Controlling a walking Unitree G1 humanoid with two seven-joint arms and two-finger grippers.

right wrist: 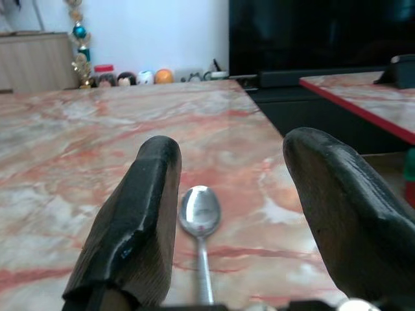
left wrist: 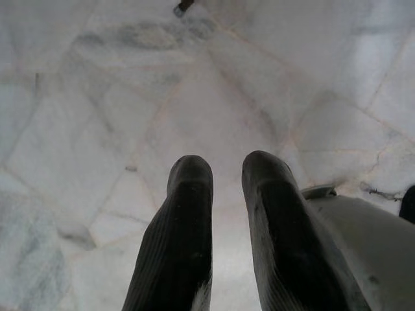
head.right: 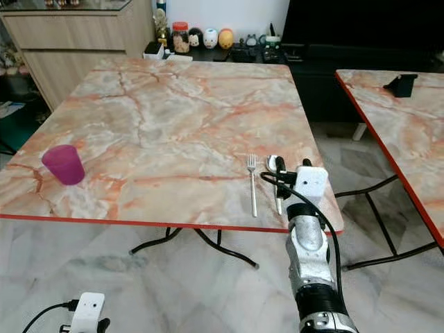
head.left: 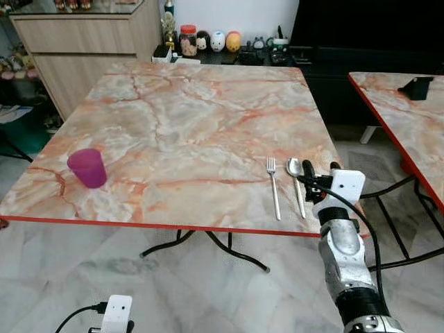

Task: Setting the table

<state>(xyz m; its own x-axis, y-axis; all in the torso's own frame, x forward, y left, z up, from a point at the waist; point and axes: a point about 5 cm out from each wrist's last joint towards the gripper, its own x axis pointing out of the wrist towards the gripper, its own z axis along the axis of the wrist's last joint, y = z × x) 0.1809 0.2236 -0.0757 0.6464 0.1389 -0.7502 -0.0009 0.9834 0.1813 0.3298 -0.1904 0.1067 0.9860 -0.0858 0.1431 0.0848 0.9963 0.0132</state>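
- I see a square marble-patterned table [head.left: 187, 118] with a red edge, standing on a pale marble floor [head.left: 208, 298].
- A purple cup [head.left: 87, 167] stands upright near its front left corner.
- A fork [head.left: 273, 186] and a spoon [head.left: 297, 182] lie side by side, just apart, near the front right edge.
- A second, similar table [head.left: 409, 125] stands to the right, carrying a black object [head.left: 415, 88].

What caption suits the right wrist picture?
Open right tool poised over a spoon lying on the marble table.
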